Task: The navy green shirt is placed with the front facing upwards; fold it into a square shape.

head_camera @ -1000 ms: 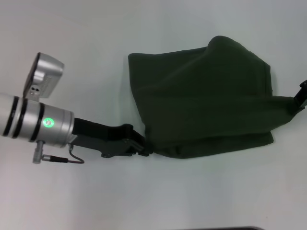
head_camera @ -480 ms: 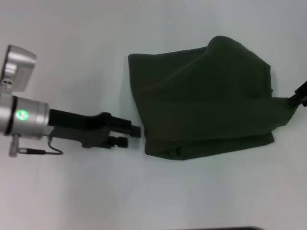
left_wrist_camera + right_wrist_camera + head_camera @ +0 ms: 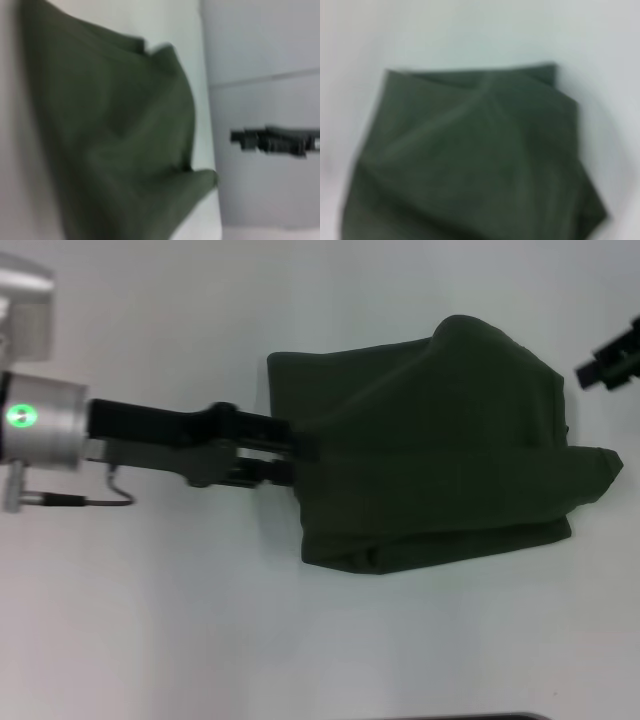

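Note:
The navy green shirt (image 3: 430, 450) lies folded into a rough, uneven bundle on the white table, plain green side up, with a pointed corner (image 3: 600, 465) sticking out on the right. No lettering shows. My left gripper (image 3: 300, 452) is at the bundle's left edge, open, its fingertips just over the cloth. My right gripper (image 3: 600, 365) hangs above the table off the shirt's upper right, open and apart from the cloth. The left wrist view shows the shirt (image 3: 115, 135) with the right gripper (image 3: 260, 140) beyond it. Most of the right wrist view is taken up by the shirt (image 3: 475, 155).
White table (image 3: 150, 640) surrounds the bundle on all sides. A dark strip (image 3: 470, 717) shows at the near table edge. A thin cable (image 3: 110, 495) loops under my left wrist.
My left gripper let go of the bundle's lower left corner, pulled back, then moved up to the left edge. My right gripper released the right corner and lifted away up and slightly left.

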You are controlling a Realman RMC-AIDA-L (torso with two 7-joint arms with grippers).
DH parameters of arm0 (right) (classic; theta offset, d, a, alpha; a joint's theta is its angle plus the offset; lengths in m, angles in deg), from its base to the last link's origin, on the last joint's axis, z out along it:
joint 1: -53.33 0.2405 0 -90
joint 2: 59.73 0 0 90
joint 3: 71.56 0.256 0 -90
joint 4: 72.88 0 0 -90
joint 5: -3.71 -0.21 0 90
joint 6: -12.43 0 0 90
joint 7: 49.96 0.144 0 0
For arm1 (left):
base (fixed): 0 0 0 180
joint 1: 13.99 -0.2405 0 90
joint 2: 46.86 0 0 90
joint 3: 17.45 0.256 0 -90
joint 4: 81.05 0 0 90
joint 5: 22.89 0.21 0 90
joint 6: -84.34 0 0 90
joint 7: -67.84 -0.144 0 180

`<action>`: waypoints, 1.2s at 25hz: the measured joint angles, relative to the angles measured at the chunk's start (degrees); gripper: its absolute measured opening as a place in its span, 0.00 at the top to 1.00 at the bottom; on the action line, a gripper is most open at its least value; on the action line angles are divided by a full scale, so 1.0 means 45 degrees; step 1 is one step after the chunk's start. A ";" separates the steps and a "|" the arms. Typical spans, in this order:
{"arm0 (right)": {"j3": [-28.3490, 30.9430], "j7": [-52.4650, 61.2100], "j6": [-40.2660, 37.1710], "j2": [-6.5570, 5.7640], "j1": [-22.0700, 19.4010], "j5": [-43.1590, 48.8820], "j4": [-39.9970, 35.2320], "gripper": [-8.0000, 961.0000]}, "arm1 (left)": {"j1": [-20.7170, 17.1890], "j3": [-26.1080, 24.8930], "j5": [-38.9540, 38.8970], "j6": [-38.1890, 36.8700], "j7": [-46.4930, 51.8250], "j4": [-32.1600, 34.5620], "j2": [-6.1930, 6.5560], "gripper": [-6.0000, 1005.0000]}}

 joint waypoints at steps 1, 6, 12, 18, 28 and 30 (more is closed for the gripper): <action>0.0002 0.0000 0.0126 0.0064 0.0015 -0.0308 0.0022 0.53 | 0.0171 0.0078 0.0056 -0.0101 -0.0005 0.0043 -0.0183 0.41; 0.0015 0.0009 0.0649 0.0236 0.0086 -0.1370 0.0063 0.53 | 0.0918 0.0776 0.0125 0.0021 -0.0018 0.0040 -0.0800 0.41; 0.0054 0.0025 0.0964 0.0306 0.0043 -0.2103 0.0075 0.53 | 0.1375 0.1319 0.0053 0.0985 0.0005 -0.0250 -0.1198 0.41; 0.0055 -0.0041 0.1386 0.0526 -0.0157 -0.2270 0.0262 0.53 | 0.1524 0.2031 -0.0013 0.2434 0.0016 -0.0825 -0.1223 0.41; -0.0213 -0.0139 0.1396 0.0536 -0.0157 -0.2236 0.0581 0.54 | 0.1938 0.2292 -0.0102 0.2328 -0.0298 -0.1008 -0.1246 0.42; -0.0209 -0.0302 0.1478 0.0541 -0.0181 -0.2259 0.0582 0.54 | 0.1961 0.2295 -0.0331 0.2138 -0.0870 -0.0982 -0.1247 0.42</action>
